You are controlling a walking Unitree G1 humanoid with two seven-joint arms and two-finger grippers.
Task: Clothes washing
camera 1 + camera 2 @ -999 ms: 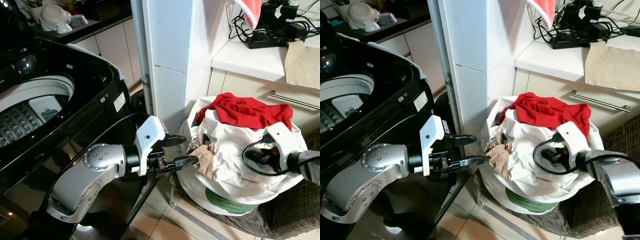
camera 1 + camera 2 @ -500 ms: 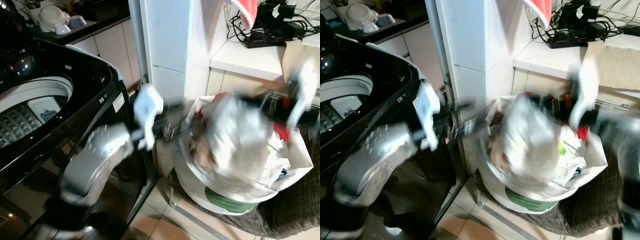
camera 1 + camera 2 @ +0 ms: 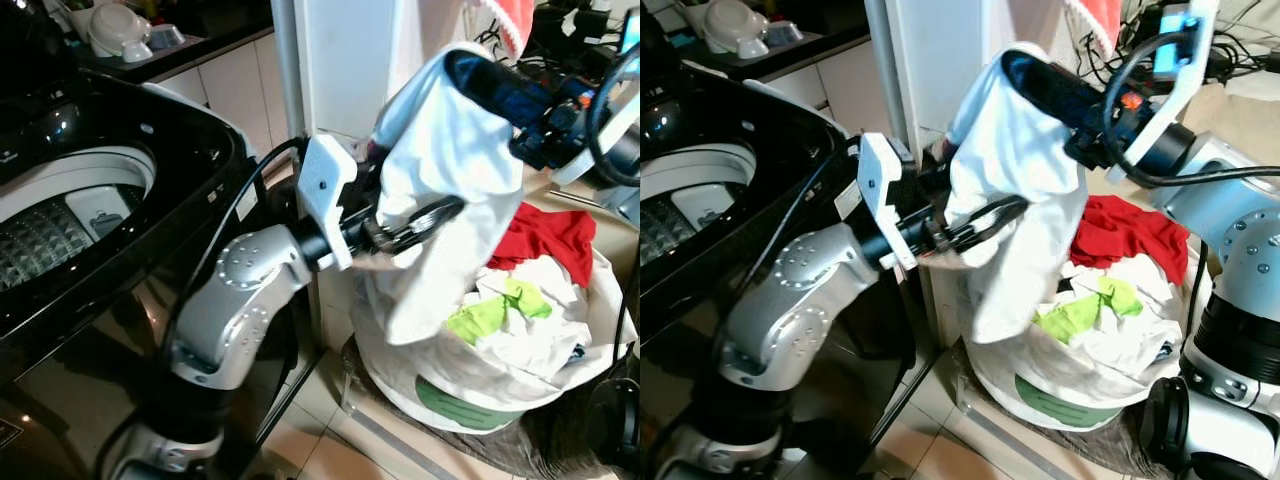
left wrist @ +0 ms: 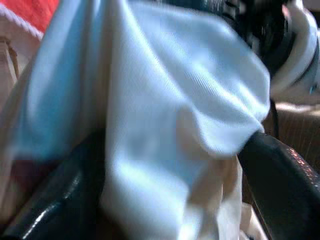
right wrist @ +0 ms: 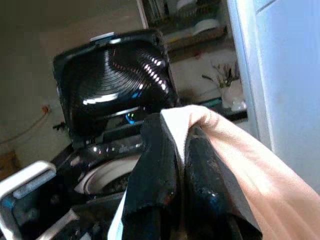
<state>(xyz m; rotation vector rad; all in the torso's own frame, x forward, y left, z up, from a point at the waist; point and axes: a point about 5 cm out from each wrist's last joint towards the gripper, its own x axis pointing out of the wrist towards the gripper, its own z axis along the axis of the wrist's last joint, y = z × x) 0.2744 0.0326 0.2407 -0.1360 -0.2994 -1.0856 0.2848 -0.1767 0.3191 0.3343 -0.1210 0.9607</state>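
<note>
White garment [image 3: 440, 180] hangs in the air above the laundry bag [image 3: 480, 385], held up by the right gripper, to the right of the open washing machine [image 3: 90, 210]. Right gripper [image 5: 177, 150] is raised high at the far right, its arm reaching leftward across the scene; the wrist view shows its two black fingers pressed together on a fold at the garment's top edge, so it is clamped on the cloth. Left gripper [image 3: 415, 222] extends rightward from a bent silver elbow at mid height, with the forearm roughly level; its fingers [image 4: 280, 185] sit on either side of the cloth's middle, one draped under the fabric, open around the garment. The cloth falls from the right gripper down past the left gripper, its lower edge hanging just over the bag's left rim. Inside the bag lie a red garment [image 3: 545, 240], a green item [image 3: 490, 312] and further white laundry. The washer's lid stands raised, the drum [image 3: 45, 235] exposed at the near left.
</note>
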